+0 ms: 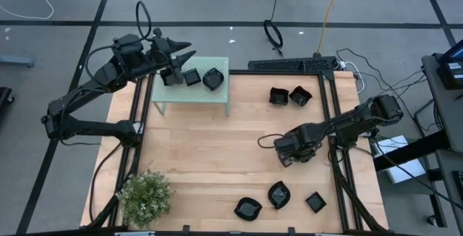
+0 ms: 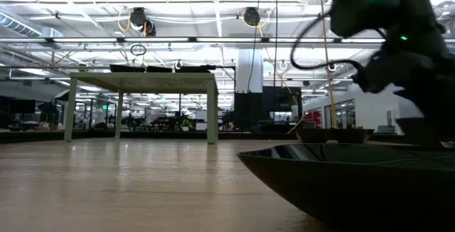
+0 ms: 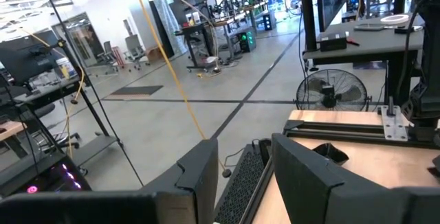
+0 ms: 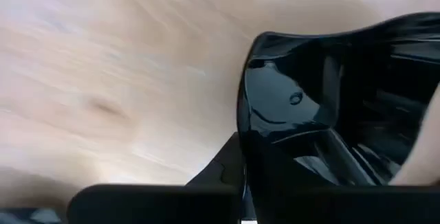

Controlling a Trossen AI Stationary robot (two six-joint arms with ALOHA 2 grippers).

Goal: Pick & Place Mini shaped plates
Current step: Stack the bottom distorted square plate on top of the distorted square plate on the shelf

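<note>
Mini shaped plates are lying scattered in the high view: three are sitting on the pale green stand (image 1: pixel 190 91) beside the left gripper (image 1: pixel 176 68), two (image 1: pixel 289 95) are waiting at the table's far side and three (image 1: pixel 278 196) near its front edge, so most of the job looks unfinished. Left wrist view is showing the left fingers (image 3: pixel 199 176) standing apart on nothing, while the low view is filling with one dark dish rim (image 2: pixel 348 168). Right wrist view is showing the right gripper (image 1: pixel 283 151) down at mid-table, fingers apparently pinched on a glossy black plate (image 4: pixel 309 107).
</note>
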